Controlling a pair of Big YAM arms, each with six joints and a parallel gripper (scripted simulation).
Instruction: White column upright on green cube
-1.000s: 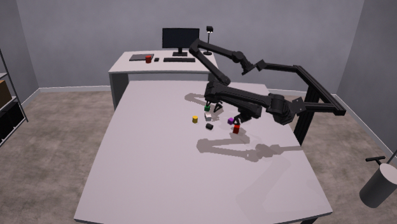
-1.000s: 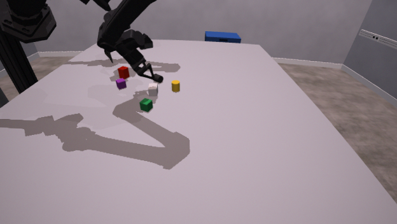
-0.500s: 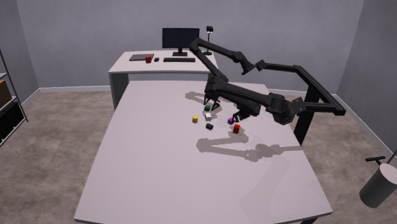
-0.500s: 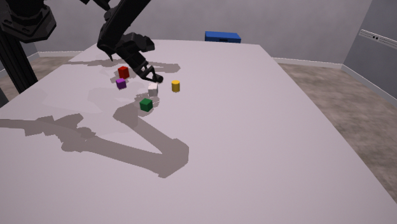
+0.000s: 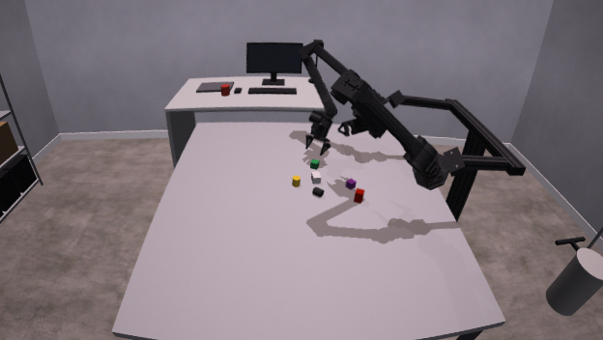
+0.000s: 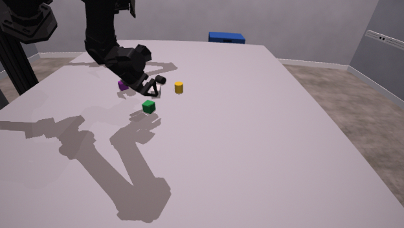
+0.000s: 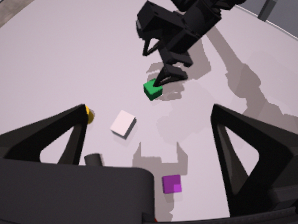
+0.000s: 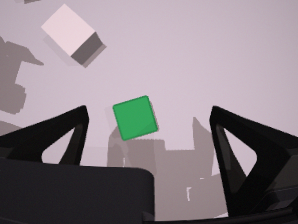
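Note:
The green cube (image 5: 314, 164) sits on the table; it also shows in the exterior view (image 6: 148, 106). The white column (image 5: 316, 177) lies on its side just beside it, towards the front. My right gripper (image 5: 318, 142) is open and empty. It hovers a little above the green cube (image 8: 135, 117), which lies between the fingers in the right wrist view, with the white column (image 8: 69, 31) beyond. My left gripper (image 5: 349, 127) is open and empty, raised well above the table. Its wrist view looks down on the white column (image 7: 123, 123), the green cube (image 7: 153, 88) and the right gripper (image 7: 156, 63).
A yellow cylinder (image 5: 296, 181), a black cylinder (image 5: 317, 191), a purple cube (image 5: 351, 183) and a red block (image 5: 358, 195) lie close around the column. A desk with a monitor (image 5: 273, 58) stands behind the table. A blue box (image 6: 226, 37) sits beyond the far edge.

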